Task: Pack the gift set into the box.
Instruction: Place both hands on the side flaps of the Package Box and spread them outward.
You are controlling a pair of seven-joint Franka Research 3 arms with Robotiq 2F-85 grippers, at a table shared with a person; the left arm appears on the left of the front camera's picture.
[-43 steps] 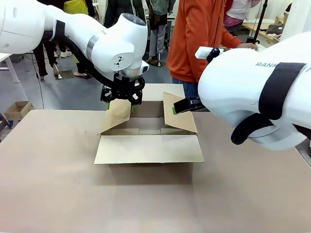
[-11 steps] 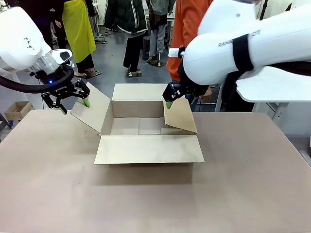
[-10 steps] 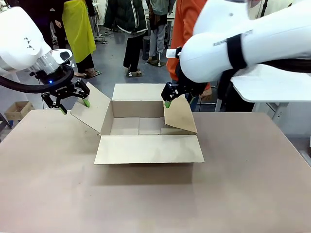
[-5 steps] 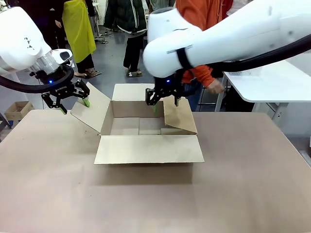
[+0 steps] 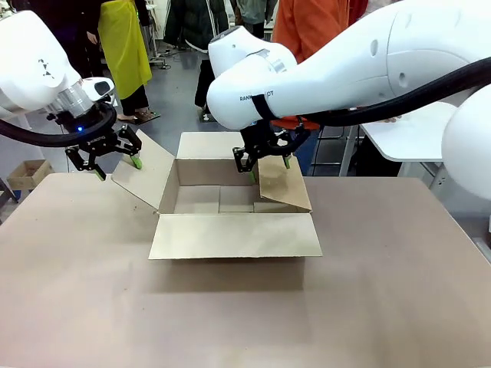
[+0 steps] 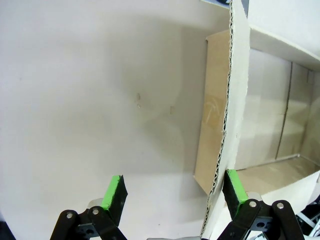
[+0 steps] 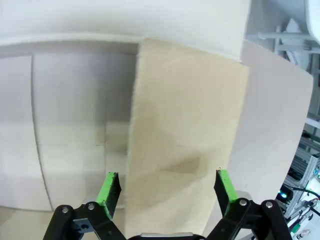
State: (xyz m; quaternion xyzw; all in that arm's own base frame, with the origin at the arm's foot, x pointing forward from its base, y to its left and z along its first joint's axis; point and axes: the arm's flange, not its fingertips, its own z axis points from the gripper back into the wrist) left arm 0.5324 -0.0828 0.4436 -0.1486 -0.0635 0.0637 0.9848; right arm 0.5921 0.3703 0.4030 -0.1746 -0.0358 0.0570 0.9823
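Tan table (image 5: 383, 307) | box (image 5: 230, 236) open | left fingers (image 5: 136, 162), right fingers (image 5: 287, 161) both spread (people (image 5: 126, 38) behind)

Matt cardboard, glossy shell

I saw that the box (image 5: 234, 235) was plain brown corrugated cardboard, matt, with raw fluted edges. The table (image 5: 84, 307) looked smooth and dull, and the right arm's shell (image 5: 360, 54) was white glossy plastic.

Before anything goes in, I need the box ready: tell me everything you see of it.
The box is brown corrugated cardboard, open, seemingly empty, on the table. Near flap lies flat, far flap folds back outward, left flap splays outward, right flap leans inward. The open left gripper sits at the left flap's edge; the open right gripper straddles the right flap.
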